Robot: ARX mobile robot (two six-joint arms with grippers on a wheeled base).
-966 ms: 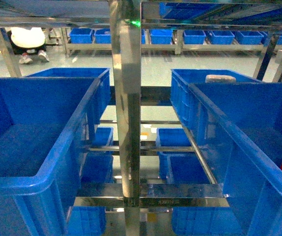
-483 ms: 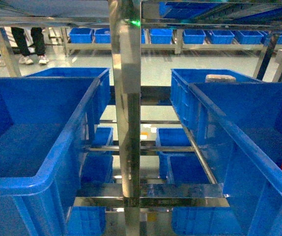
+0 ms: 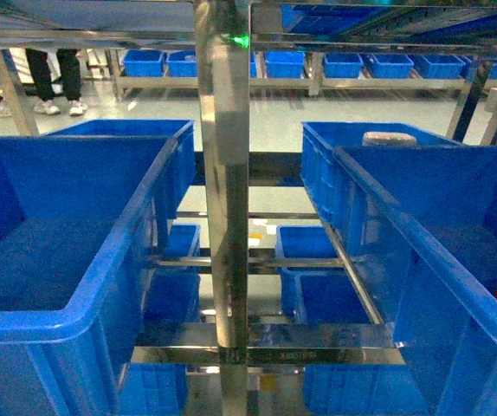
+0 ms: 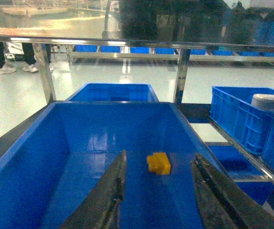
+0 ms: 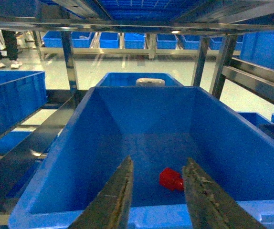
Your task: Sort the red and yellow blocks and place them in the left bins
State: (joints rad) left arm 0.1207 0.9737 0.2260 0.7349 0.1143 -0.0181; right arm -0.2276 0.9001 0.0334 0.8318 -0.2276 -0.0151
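The yellow block (image 4: 159,163) is lying on the floor of the left bin (image 4: 41,143), long axis running left-right across the bin. The red block (image 5: 171,179) is sitting tilted in the right-hand crate (image 5: 251,157). The left gripper (image 4: 158,191) and the right gripper (image 5: 156,191) are hovering above them, fingers spread, gripping nothing. A steel rack post (image 3: 222,173) is standing between the crates.

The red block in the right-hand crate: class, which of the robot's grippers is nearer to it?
Right. The right gripper hangs open above the red block; the left gripper is over the other crate.
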